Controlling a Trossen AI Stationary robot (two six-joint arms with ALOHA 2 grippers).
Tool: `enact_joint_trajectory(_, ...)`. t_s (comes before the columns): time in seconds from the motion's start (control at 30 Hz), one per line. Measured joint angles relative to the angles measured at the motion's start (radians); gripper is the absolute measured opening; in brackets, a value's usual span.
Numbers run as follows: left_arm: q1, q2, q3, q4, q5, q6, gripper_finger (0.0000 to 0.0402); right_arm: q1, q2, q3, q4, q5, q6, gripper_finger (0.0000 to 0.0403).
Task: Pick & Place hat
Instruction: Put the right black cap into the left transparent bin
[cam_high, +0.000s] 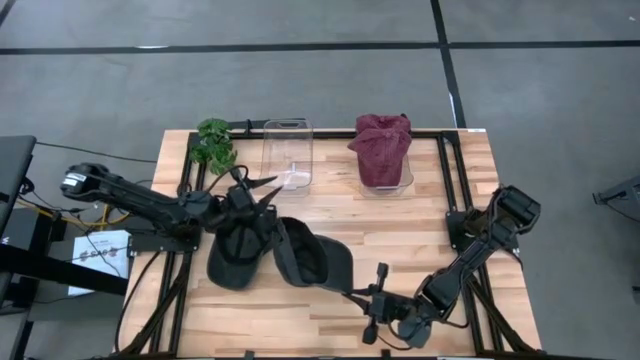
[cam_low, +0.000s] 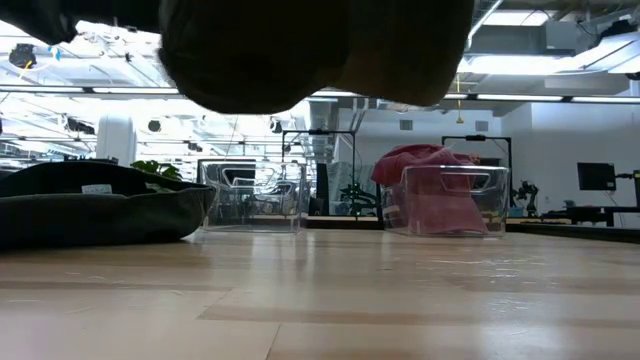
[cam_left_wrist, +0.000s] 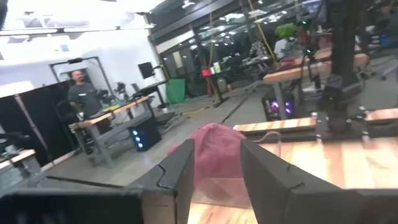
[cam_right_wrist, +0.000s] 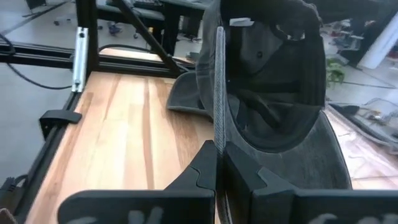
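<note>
Hat work is at the grasp stage: the right claw (cam_high: 372, 300) has its fingers pressed together on the edge of the brim of a dark cap (cam_high: 315, 262). The right wrist view shows the thin brim pinched upright between them and the cap's open bowl rising just beyond. The rest of this cap spreads away from the claw toward the table's middle, and it is held up off the wood. Just beyond it lies a second dark cap (cam_high: 232, 258), and over that cap's far edge hangs the left claw (cam_high: 248, 195). Its fingers (cam_left_wrist: 180, 168) stand apart with nothing between them in its own wrist view. Farther out, along the back of the table (cam_high: 420, 330), an empty clear bin (cam_high: 287, 150) stands nearest the left claw. A second clear bin (cam_high: 400, 185), well apart from both claws, holds a maroon hat (cam_high: 382, 145), and a small plant (cam_high: 213, 142) sits at the far corner. By my reading, the next move calls for bringing the left claw to the pinched cap's crown while the right keeps the brim. The cap would then be carried to the empty bin, with the grip kept firm, since a brim edge can slip.
</note>
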Motion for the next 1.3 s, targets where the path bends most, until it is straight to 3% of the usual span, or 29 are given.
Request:
enact_joint_trajectory(0.5,0.019,0.381,0.192,0.054,0.019,0.044,0.0087,-0.045,0.003,0.001,-0.007,-0.026,-0.027,0.0001)
enact_joint_trajectory(0.67,-0.054,0.407,0.215,0.054,0.116,0.031,0.0081,-0.036,0.004,0.001,-0.017,0.029,-0.028,0.0001)
enact_joint_trajectory(1.0,-0.183,0.409,0.214,0.023,0.124,0.009,0.007,-0.032,0.004,0.001,-0.015,0.084,-0.031,0.0001)
enact_joint_trajectory(1.13,-0.24,0.409,0.214,0.032,0.229,0.038,0.0063,-0.032,0.005,0.001,-0.016,0.075,-0.031,0.0001)
enact_joint_trajectory(1.3,-0.259,0.407,0.214,0.062,0.228,0.114,0.0052,-0.03,0.005,0.001,-0.023,0.076,-0.029,0.0001)
